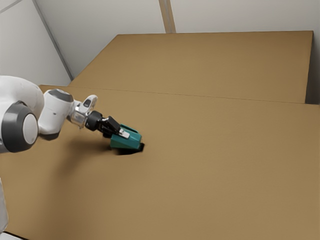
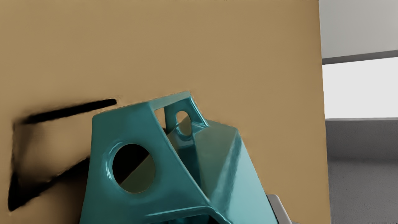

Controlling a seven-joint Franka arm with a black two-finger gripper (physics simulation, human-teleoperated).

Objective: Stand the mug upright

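closely, shadow (image 2: 71, 110) darkens table (image 1: 210, 170); tool (image 1: 121, 133) holds tilted mug (image 2: 177, 177)

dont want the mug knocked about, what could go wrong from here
The mug is tilted beside the pincer, so a quick turn might make it slip or swing. If let go at this slant, it would probably topple onto its side on the table rather than settle upright.

In the exterior view, the mug (image 1: 127, 142) is left of centre, over the table (image 1: 210, 165). The tool (image 1: 122, 132) is at its upper left.
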